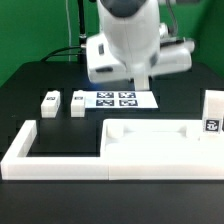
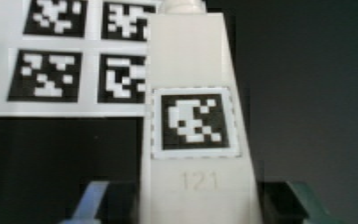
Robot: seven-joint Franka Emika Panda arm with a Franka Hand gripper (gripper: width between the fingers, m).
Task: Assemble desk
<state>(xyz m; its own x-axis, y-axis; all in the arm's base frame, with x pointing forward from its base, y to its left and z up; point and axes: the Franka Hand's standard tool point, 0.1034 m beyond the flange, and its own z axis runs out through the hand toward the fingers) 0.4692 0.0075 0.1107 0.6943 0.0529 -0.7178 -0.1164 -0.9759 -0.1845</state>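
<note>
The hand (image 2: 194,206) is closed on a leg (image 2: 194,120), gripping its sides (tag toward the wrist camera), over the marker board (image 1: 118,99). The tabletop (image 1: 160,140) lies on the table (image 1: 30,70) inside the frame (image 1: 28,150); two more legs (image 1: 50,102) sit beside the board.

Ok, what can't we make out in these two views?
1. Wrist view: the hand is cut by the picture's edge and blurred; whether its fingers press the leg is unclear.
2. Exterior view: the arm housing hides most of the hand and leg.
3. Exterior view: another leg is cut by that view's right edge.
4. Exterior view: tags on the two small legs are too small to read.
</note>
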